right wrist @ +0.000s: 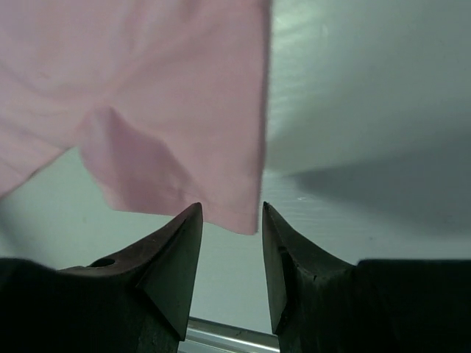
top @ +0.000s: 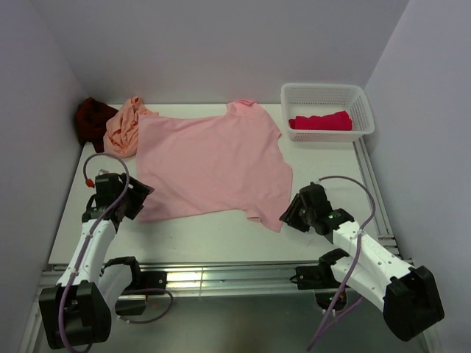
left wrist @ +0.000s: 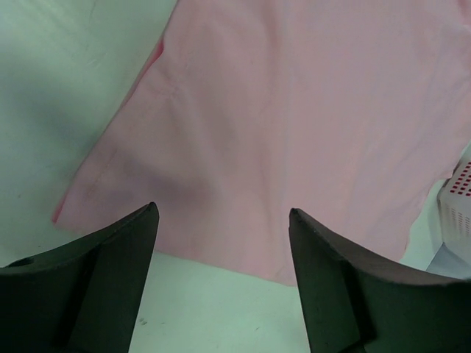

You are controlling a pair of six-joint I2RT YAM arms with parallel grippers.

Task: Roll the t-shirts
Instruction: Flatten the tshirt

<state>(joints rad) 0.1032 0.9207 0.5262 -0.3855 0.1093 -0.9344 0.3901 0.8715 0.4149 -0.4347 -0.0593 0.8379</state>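
- Our left pincer (left wrist: 224, 213) gapes empty at the hem corner of the light pink cloth t-shirt (top: 210, 162). Our right pincer (right wrist: 232, 209), narrowly parted, grips nothing at its near sleeve.
- The shirt lies flat mid-worktop (top: 221, 237), so we judge rolling unstarted. Next, both pincers must pinch that near edge.
- Beyond lie the peach-orange tee (top: 124, 126) and dark maroon tee (top: 92, 121); the bright red tee (top: 320, 120) sits in a white lattice basket (top: 322, 89).

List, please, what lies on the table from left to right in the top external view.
From the left: dark maroon t-shirt → peach-orange t-shirt → light pink t-shirt, spread flat → white basket, with the bright red t-shirt inside it.
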